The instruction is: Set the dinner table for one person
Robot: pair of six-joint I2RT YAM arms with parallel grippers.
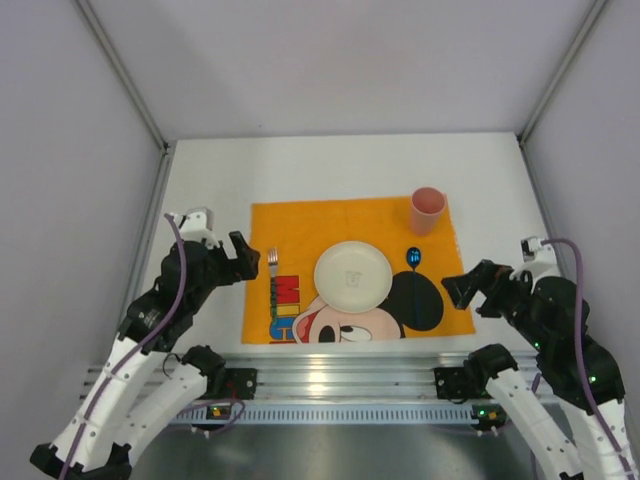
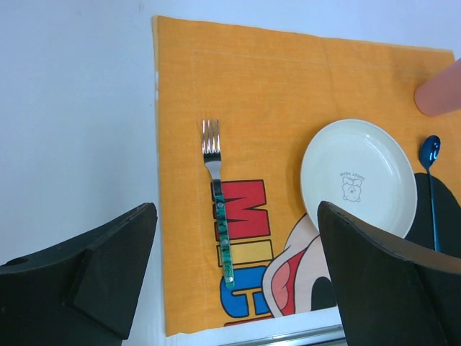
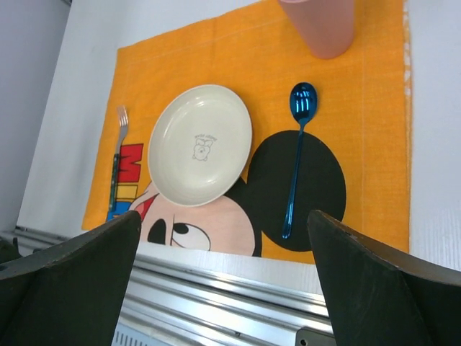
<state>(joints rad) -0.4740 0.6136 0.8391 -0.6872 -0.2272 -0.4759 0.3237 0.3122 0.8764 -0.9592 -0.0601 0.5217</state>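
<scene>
Orange mat (image 1: 300, 225): one plate (image 1: 352, 275), fork (image 1: 272, 272), spoon (image 1: 413, 268), cup (image 1: 427, 210) each; left hand (image 1: 247, 260), right hand (image 1: 462, 286) wide, empty.

The plain white dinner table (image 1: 330, 165) lies flat.

White dinner table (image 1: 330, 165) under an orange Mickey Mouse mat (image 1: 300, 225)

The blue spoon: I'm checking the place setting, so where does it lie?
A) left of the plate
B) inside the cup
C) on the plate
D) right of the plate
D: the blue spoon lies on the orange mat, right of the plate.
</scene>
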